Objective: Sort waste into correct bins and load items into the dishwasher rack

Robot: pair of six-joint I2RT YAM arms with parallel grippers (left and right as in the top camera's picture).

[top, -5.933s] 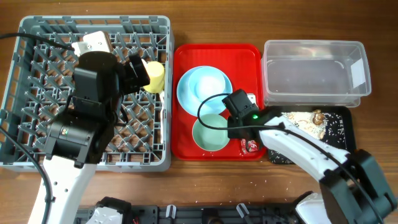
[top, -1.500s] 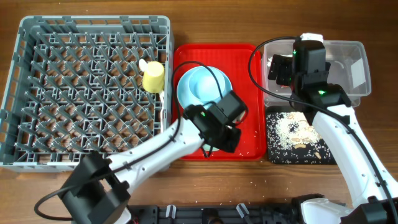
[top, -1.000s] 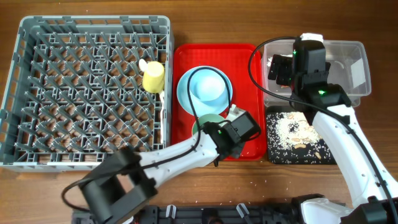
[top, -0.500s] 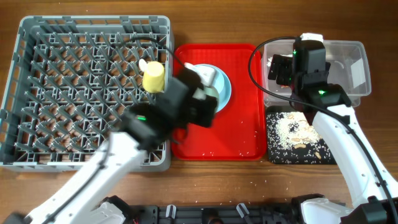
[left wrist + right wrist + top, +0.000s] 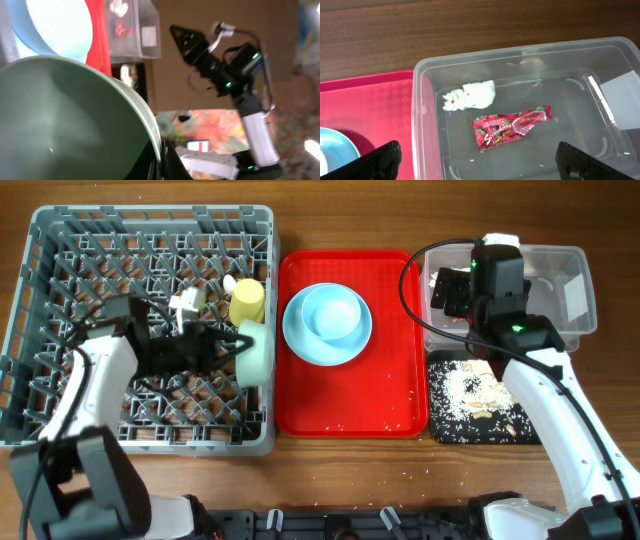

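My left gripper (image 5: 234,348) (image 5: 161,159) is shut on the rim of the pale green bowl (image 5: 256,352) (image 5: 65,115), which stands on edge over the right side of the grey dishwasher rack (image 5: 60,240). A yellow cup (image 5: 247,302) sits in the rack just behind the bowl. The pale blue plate (image 5: 300,340) with a blue-white bowl (image 5: 332,316) on it lies on the red tray (image 5: 390,395). My right gripper (image 5: 447,290) (image 5: 481,171) hangs open over the clear tub (image 5: 555,330) (image 5: 600,140), which holds the white napkin (image 5: 470,95) and the red wrapper (image 5: 511,125). Rice scraps lie in the black tray (image 5: 545,425).
White plastic pieces (image 5: 187,301) rest among the rack's pegs beside the cup. Loose rice grains dot the black tray. The left arm's cable (image 5: 150,315) loops over the rack.
My left arm lifted the green bowl off the red tray and swung it left to the rack's right side. The right arm rose over the tub and let go of the red wrapper into it.
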